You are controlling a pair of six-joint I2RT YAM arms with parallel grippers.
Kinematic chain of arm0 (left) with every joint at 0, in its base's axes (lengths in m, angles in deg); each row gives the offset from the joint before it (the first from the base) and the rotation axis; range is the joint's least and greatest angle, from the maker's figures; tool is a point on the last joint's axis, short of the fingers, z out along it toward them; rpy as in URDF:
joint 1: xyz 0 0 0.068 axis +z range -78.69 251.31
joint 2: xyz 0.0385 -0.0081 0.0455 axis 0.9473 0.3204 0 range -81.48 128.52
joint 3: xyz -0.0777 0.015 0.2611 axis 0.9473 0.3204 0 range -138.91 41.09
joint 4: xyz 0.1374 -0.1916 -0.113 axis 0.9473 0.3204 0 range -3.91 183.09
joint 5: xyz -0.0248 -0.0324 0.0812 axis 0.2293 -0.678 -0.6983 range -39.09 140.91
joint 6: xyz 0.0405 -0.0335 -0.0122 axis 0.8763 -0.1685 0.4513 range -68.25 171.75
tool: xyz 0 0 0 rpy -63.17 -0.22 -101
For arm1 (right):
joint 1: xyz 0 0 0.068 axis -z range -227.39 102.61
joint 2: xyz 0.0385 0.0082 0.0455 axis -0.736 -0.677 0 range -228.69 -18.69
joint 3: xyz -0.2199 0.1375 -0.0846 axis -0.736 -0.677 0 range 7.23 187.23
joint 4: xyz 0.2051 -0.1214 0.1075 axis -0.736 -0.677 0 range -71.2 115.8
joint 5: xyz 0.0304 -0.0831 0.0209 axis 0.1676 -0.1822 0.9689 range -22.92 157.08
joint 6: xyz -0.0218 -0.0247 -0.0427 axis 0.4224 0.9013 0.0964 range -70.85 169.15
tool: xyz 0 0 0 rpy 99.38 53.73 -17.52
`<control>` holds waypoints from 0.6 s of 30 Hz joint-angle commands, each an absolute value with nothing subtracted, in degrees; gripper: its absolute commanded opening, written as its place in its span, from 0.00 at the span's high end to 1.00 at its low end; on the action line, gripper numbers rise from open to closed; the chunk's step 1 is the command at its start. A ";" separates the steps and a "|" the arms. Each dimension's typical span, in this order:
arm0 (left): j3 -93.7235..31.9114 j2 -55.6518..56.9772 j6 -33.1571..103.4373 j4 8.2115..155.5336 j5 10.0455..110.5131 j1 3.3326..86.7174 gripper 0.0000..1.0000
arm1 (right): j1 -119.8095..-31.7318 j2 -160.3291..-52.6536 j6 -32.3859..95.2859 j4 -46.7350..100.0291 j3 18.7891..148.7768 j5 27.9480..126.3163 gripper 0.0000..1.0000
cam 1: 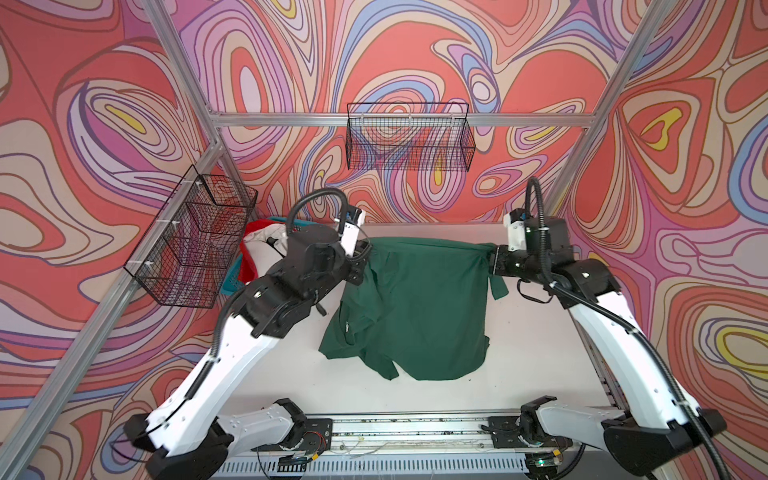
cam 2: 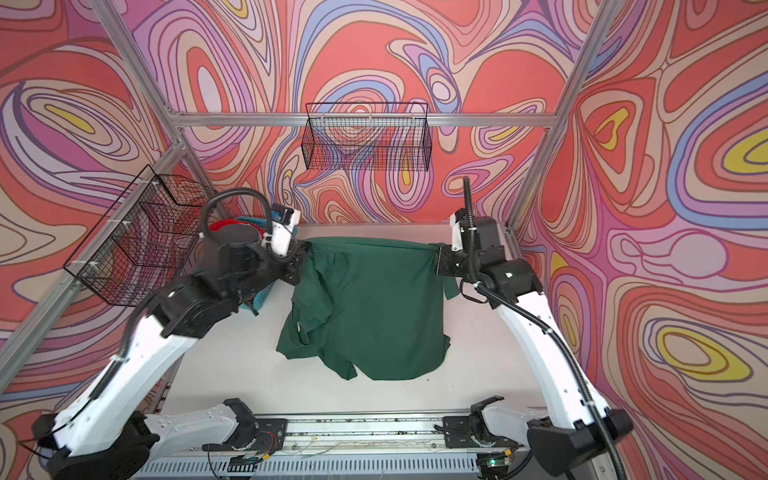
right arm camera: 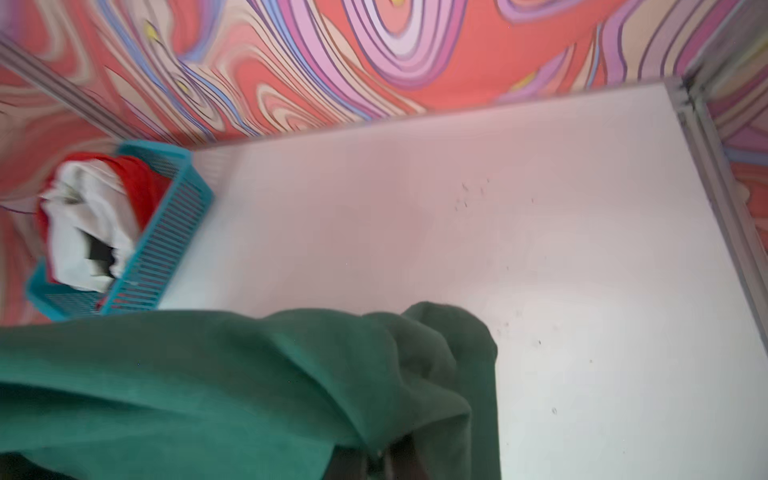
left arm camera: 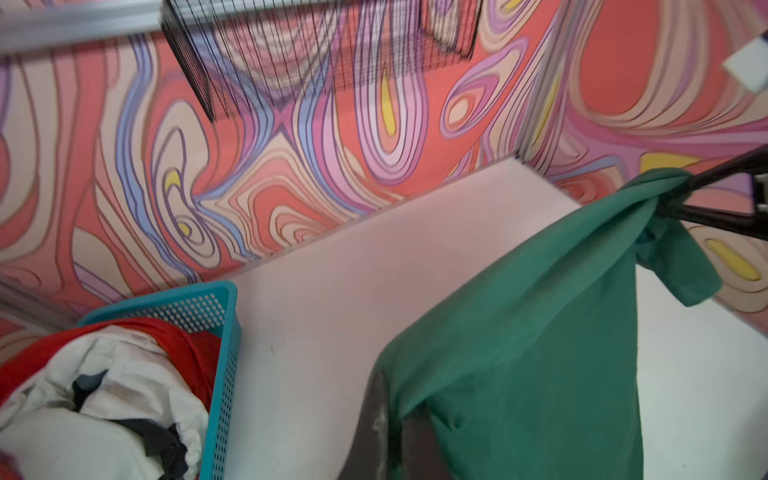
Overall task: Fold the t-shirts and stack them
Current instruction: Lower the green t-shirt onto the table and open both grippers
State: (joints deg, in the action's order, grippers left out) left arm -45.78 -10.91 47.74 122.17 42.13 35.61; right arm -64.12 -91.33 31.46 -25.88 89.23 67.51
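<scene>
Dark green t-shirt point(cam 1: 419, 299) hangs stretched between your two grippers, to the right of the teal basket point(cam 1: 232, 284) in both top views. Its upper edge is lifted and pulled almost straight. Its lower part, with the small white neck tag point(cam 1: 346, 327), lies crumpled on the white table point(cam 1: 540, 353), nearer to the arm bases than the basket is.

Your left gripper point(cam 1: 365, 249) is clenched on the shirt corner nearest to the basket, just beside the basket's right side. Your right gripper point(cam 1: 493, 254) is clenched on the opposite corner, well apart from the basket. The left wrist view shows the cloth gathered into a tight bunch at its jaws, with a short flap hanging below. In the right wrist view the dark fingers show at the bottom centre, pinching the cloth.

Inside the basket lie a red shirt point(left arm camera: 195, 345), a white shirt point(left arm camera: 124, 374) on top of it, and a dark grey cloth point(left arm camera: 162, 444) among the white folds. You see a black wire basket point(cam 1: 195, 237) on the frame just left of the teal basket, and a second wire basket point(cam 1: 409, 137) on the back wall, higher and to its right.
</scene>
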 commanded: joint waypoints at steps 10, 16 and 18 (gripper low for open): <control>-52.87 24.20 46.36 105.84 59.29 53.30 0.99 | -60.76 -112.98 31.01 -13.14 86.72 63.61 1.00; -67.31 33.71 45.13 114.14 50.56 54.14 0.11 | -59.60 -124.69 31.30 -14.53 96.73 60.91 0.76; -64.02 30.43 44.72 114.31 44.83 52.50 0.00 | -58.91 -127.40 31.38 -15.93 100.23 57.56 0.59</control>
